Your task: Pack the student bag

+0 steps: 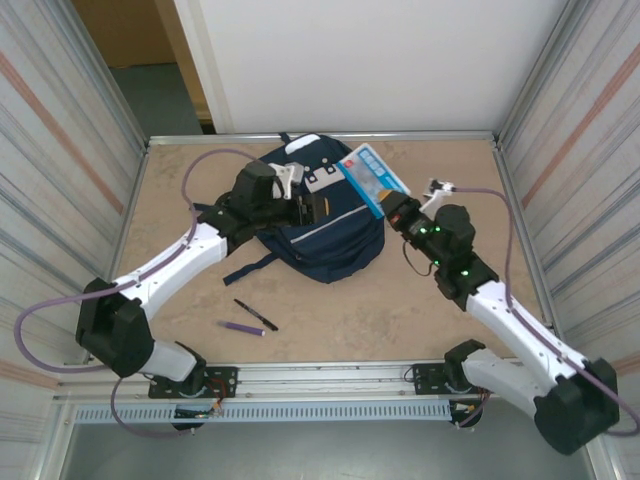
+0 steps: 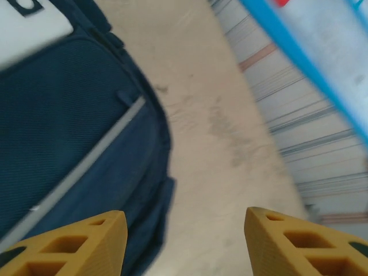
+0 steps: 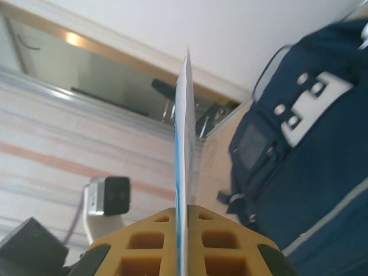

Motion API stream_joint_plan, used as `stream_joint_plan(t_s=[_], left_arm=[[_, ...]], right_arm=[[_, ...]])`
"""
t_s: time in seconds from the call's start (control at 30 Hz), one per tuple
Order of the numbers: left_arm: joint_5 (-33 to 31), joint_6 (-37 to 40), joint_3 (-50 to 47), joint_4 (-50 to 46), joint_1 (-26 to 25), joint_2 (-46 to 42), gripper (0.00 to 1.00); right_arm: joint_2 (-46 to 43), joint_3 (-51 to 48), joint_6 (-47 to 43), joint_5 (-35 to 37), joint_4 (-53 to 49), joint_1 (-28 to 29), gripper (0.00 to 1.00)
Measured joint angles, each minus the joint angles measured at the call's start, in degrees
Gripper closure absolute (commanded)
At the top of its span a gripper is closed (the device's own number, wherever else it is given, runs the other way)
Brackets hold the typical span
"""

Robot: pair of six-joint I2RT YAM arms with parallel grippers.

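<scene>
The navy-blue student bag [image 1: 335, 240] lies flat in the middle of the table, its white patch [image 1: 325, 180] and grey stripe facing up. My left gripper [image 1: 318, 209] hovers over the bag's upper middle, open. In the left wrist view its yellow fingers [image 2: 86, 241] stand wide apart with nothing between them, above the bag's [image 2: 69, 132] edge and bare table. My right gripper [image 1: 393, 210] is shut on a thin blue-and-white booklet [image 1: 372, 178], held over the bag's right top corner. In the right wrist view the booklet [image 3: 184, 126] shows edge-on, pinched in the gripper [image 3: 187, 215], with the bag [image 3: 310, 155] to the right.
A black pen [image 1: 255, 314] and a purple pen [image 1: 243, 327] lie on the tan table [image 1: 400, 310] in front of the bag, near the left arm. Corrugated walls [image 1: 60, 150] close in both sides. A bag strap [image 1: 250, 268] trails left of the bag.
</scene>
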Motion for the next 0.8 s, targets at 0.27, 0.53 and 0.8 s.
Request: stream_joint_plan(t_s=[0.27,0.53,0.8], left_arm=[[-23.4,29.5,8.4,-12.9,-11.3,12.9,0.40],[-29.8,40.4,15.7,-19.8,-10.5,27.4,0.40],[-34.4,40.0,19.1,-22.1,-10.2,29.3,1.00]], right_arm=[[-7.3,0.4,-3.7,-1.3,-13.7,-12.4,1.00],[-9.2,0.1,-4.3,-2.8,-18.8,-12.9,1.00],[-12.2,-1.1,-3.7,-3.1,-21.3,-12.9,1.00]])
